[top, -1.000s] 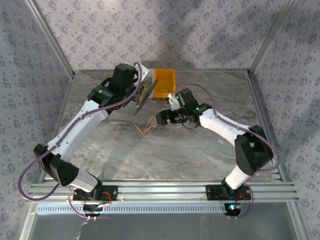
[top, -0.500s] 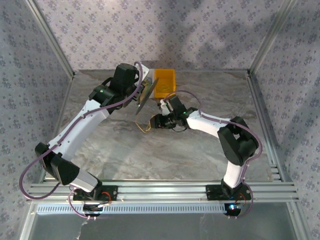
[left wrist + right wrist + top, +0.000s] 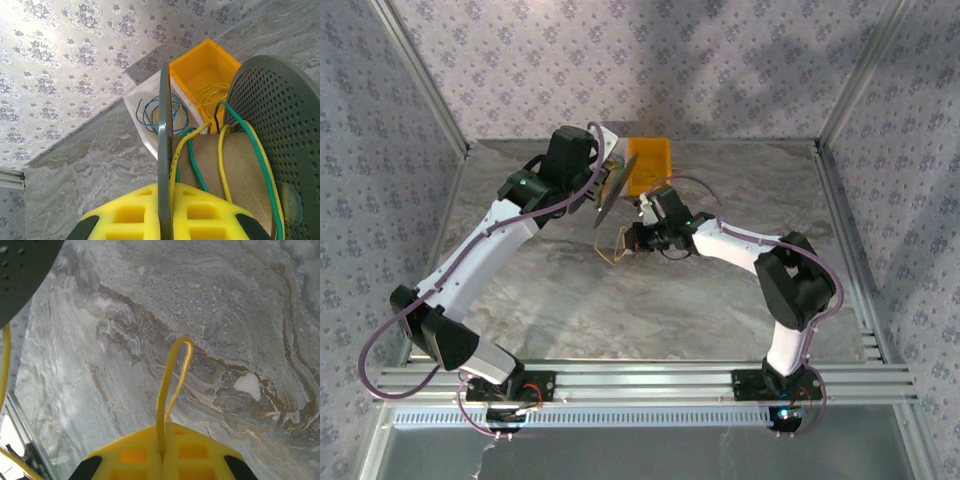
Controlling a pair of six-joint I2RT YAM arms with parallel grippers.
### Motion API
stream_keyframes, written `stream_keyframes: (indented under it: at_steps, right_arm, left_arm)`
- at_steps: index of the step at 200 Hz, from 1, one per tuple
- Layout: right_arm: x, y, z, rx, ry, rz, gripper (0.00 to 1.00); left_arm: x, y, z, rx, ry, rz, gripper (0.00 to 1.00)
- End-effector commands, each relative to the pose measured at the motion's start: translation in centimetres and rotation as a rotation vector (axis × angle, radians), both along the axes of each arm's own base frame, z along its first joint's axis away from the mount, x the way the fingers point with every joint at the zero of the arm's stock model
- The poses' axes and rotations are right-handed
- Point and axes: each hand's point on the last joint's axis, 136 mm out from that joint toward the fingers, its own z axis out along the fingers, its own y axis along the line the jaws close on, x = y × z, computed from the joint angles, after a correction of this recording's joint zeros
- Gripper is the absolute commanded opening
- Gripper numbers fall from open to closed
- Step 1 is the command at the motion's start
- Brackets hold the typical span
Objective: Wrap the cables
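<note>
1. Grey marbled surface (image 3: 570, 300) lay between patterned walls.
2. Right jaws were pinched shut on the yellow wire (image 3: 167, 385), and its loop stuck out just ahead of them, above the surface.
3. Left jaws clamped a flange of the spool (image 3: 280, 100), raised just beside the right jaws, with yellow wire wound round its core.

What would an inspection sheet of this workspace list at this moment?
Surface: marbled grey table.
Job's things: thin yellow wire, some turns on the spool, a loose loop above the table.
Clutter: orange bin with more wire inside; white tray with blue wire.
Grippers: left tool shut on the spool's flange; right tool shut on the yellow wire.
Cables: purple arm cables, looped beside the arms.
Surroundings: floral walls, aluminium frame.
</note>
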Motion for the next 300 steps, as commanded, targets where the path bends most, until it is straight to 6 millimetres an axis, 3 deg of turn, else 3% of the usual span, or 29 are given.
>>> stream_keyframes:
  at_steps: [1,16,55,79,114,148,179,213,229,253,271,300]
  right_arm:
    - [-0.1,0.3,2.0,0.004,-0.045,0.027,0.00]
    - [-0.8,-0.3,3.9,-0.004,-0.087,0.062,0.00]
    - [-3.4,-2.8,11.8,-0.021,-0.236,0.146,0.00]
    - [-4.2,-3.8,17.6,0.044,-0.334,0.159,0.00]
    - [-5.4,-3.1,26.4,0.158,-0.530,0.220,0.00]
    - [-3.0,-5.2,34.8,0.147,-0.789,0.187,0.00]
    - [2.3,-9.1,39.1,0.155,-0.891,0.095,0.00]
    - [9.1,-13.2,40.5,0.223,-0.873,0.030,0.00]
    - [12.5,-15.2,40.0,0.268,-0.829,0.012,0.00]
    - [16.9,-17.3,37.6,0.377,-0.716,0.020,0.00]
    - [18.5,-17.6,35.6,0.446,-0.644,0.063,0.00]
    - [18.1,-16.9,31.9,0.454,-0.590,0.172,0.00]
  left_arm:
    - [0.6,0.5,5.2,-0.107,-0.142,0.039,0.00]
    - [1.5,1.0,4.1,-0.098,-0.122,0.067,0.00]
    - [3.7,2.3,0.2,-0.084,-0.043,0.144,0.00]
    - [4.5,2.3,-1.4,-0.073,-0.011,0.169,0.00]
    - [5.4,1.6,-3.5,-0.034,0.056,0.172,0.00]
    - [4.2,0.5,-4.5,-0.019,0.087,0.131,0.00]
    - [1.3,-0.3,-5.5,0.004,0.116,0.056,0.00]
    - [-2.7,-0.5,-5.8,0.026,0.139,-0.072,0.00]
    - [-5.2,-0.8,-5.8,0.020,0.161,-0.183,0.00]
    - [-9.6,-1.2,-5.1,-0.022,0.177,-0.377,0.00]
    - [-11.3,-0.7,-3.8,-0.106,0.176,-0.433,0.00]
    - [-12.5,0.3,0.6,-0.365,0.123,-0.523,0.00]
